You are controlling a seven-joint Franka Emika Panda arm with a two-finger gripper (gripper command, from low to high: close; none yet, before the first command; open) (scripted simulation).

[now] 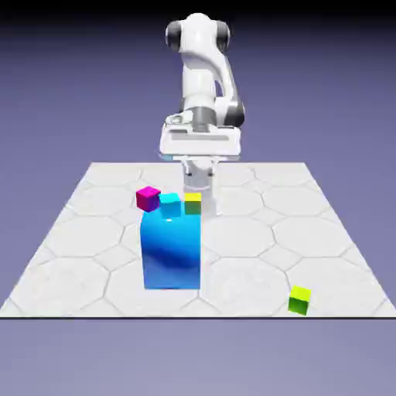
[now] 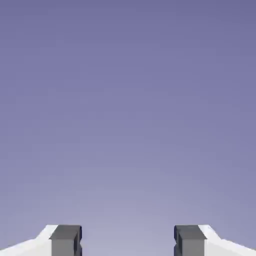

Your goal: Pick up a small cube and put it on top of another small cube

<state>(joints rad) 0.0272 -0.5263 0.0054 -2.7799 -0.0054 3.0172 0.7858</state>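
"While the gripper (image 2: 128, 240) is in view, what is its state?"

"Fingers spread, nothing between them."

"Location of the lime cube (image 1: 299, 300)?"

"On the table (image 1: 240, 271), near its front edge, toward the exterior view's right."

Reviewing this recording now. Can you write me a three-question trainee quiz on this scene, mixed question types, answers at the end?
1. True or false: the claw is holding a cube.
2. Fill in: in the exterior view, the cyan cube shows between the magenta cube and the ____ cube.
3. Which cube lies nearest the exterior camera?
A) magenta
B) cyan
C) lime-green

Key: 1. False, it is open and empty; 2. yellow-topped; 3. C
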